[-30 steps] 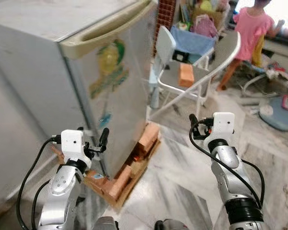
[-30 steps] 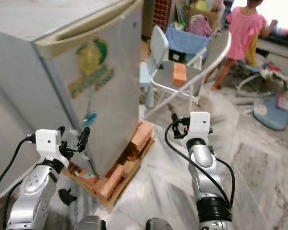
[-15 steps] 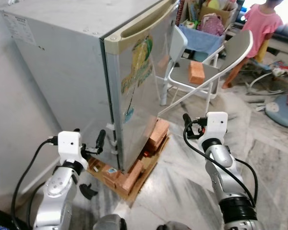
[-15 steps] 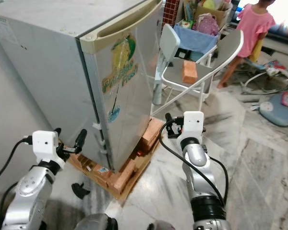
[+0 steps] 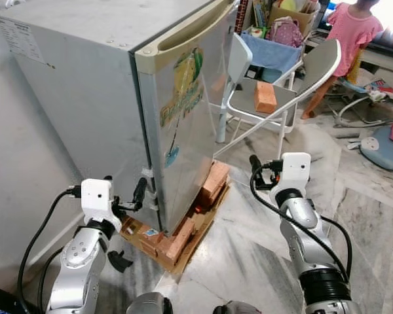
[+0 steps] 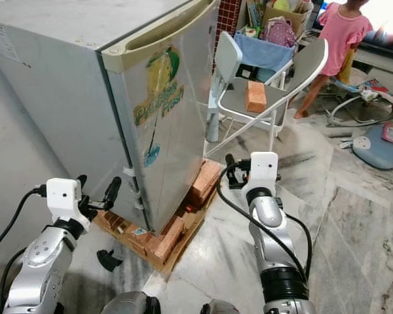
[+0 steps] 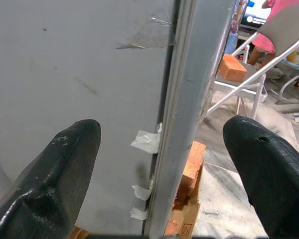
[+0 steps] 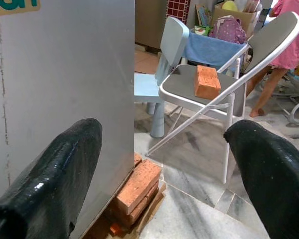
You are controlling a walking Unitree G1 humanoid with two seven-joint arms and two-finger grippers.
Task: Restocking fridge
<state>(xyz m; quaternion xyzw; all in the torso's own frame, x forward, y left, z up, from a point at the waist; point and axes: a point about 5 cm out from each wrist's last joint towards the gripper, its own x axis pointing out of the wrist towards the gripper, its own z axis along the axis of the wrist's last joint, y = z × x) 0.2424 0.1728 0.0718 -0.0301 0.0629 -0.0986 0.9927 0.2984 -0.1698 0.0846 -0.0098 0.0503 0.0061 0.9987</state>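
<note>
A small grey fridge with a cream top handle and fruit stickers stands shut, raised on bricks and cardboard. My left gripper is open, low at the fridge's front left corner. In the left wrist view the door's edge with bits of tape lies between the spread fingers. My right gripper is open too, held in front of the door's lower right side, apart from it. Its wrist view looks past the fingers at the door and a chair.
A grey folding chair with a brick on its seat stands right of the fridge, a pale blue small chair beside it. A person in pink stands behind. Bags and boxes sit at the back. Marble floor lies open to the right.
The camera has pulled back and swung, so the whole fridge top and side now show. Both arms keep nearly the same pose, with both grippers still open.
</note>
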